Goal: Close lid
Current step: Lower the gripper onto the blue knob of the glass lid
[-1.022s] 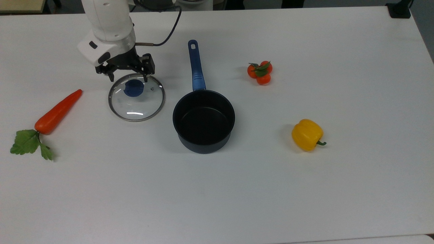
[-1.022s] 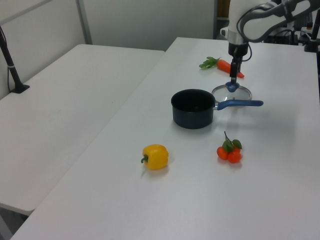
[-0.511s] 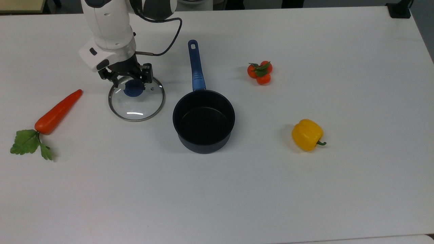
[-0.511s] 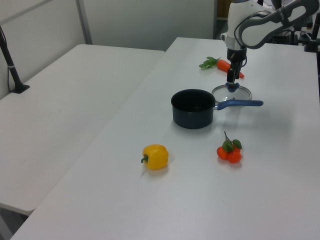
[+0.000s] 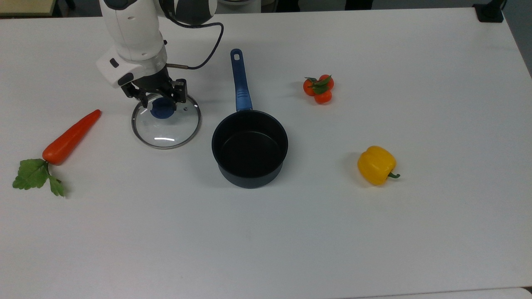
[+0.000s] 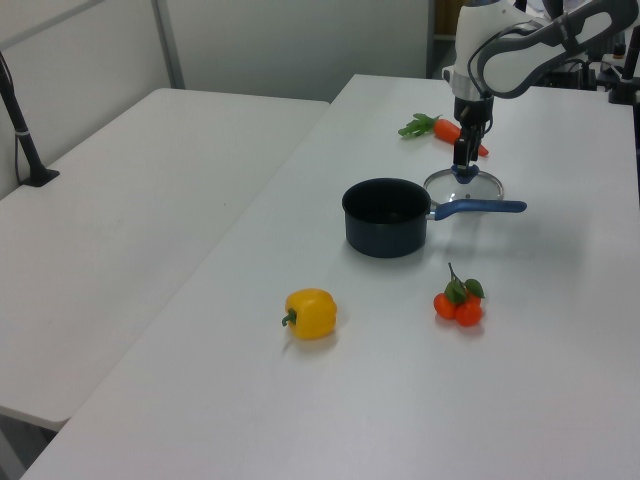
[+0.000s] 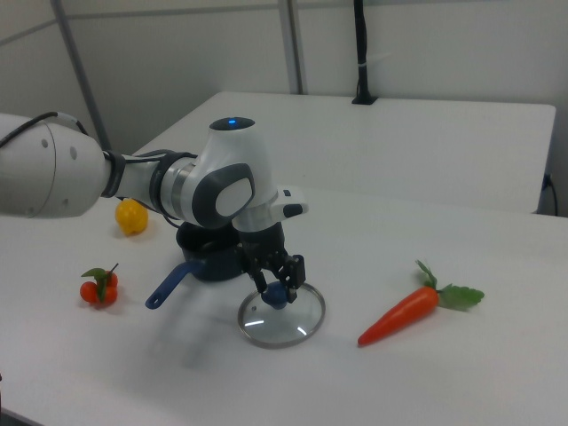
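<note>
The claw [image 5: 159,101] is still open around the blue knob of the lid [image 5: 166,121], which lies on the tabletop [image 5: 374,232] beside the saucepan [image 5: 249,148], so the grasp step applies; next, lift and centre it over the rim.

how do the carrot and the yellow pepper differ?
The carrot is long, tapered and orange-red with a leafy green top; the yellow pepper is squat, blocky and has only a short green stem. In the top view the carrot lies far left beside the lid, the pepper right of the saucepan. Both rest untouched on the table.
</note>
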Tool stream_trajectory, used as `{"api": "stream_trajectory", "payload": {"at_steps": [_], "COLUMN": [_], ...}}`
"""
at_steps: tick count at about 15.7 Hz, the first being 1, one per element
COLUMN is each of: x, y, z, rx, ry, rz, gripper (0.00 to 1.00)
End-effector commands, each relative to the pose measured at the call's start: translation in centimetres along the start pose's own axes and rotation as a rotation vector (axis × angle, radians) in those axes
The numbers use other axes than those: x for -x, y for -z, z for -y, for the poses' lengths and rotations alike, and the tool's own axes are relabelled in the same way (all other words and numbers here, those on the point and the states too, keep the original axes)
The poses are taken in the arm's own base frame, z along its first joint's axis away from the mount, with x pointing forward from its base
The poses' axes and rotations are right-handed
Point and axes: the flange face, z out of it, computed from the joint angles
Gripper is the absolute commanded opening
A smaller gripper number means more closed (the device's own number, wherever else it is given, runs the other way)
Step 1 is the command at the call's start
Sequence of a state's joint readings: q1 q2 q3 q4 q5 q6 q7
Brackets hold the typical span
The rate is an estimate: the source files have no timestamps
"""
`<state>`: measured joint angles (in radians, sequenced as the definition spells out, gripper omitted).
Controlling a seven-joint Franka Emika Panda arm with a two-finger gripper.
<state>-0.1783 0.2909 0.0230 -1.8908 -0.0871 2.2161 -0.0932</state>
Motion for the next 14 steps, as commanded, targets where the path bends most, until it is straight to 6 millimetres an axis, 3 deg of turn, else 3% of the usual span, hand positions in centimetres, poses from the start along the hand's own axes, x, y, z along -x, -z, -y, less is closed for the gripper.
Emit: {"api": "stream_trajectory", "payload": {"at_steps": [1, 3, 5, 9, 10, 11, 14], "x": [0.58, 0.5, 0.52, 0.42, 0.32, 0.32, 0.2], "y": [-0.86, -1.24, -1.23, -0.97, -0.83, -0.83, -1.3], "z": [0.35, 0.65, 0.64, 0.32, 0.38, 0.38, 0.59], "rx": [-0.013, -0.015, -0.015, -0.015, -0.015, -0.015, -0.016], "ry": [-0.053, -0.052, -0.052, -0.045, -0.043, -0.043, -0.032], "rz": [0.0, 0.005, 0.01, 0.009, 0.005, 0.005, 0.005], "gripper": [0.7, 0.71, 0.84, 0.89, 0.97, 0.98, 0.81]}}
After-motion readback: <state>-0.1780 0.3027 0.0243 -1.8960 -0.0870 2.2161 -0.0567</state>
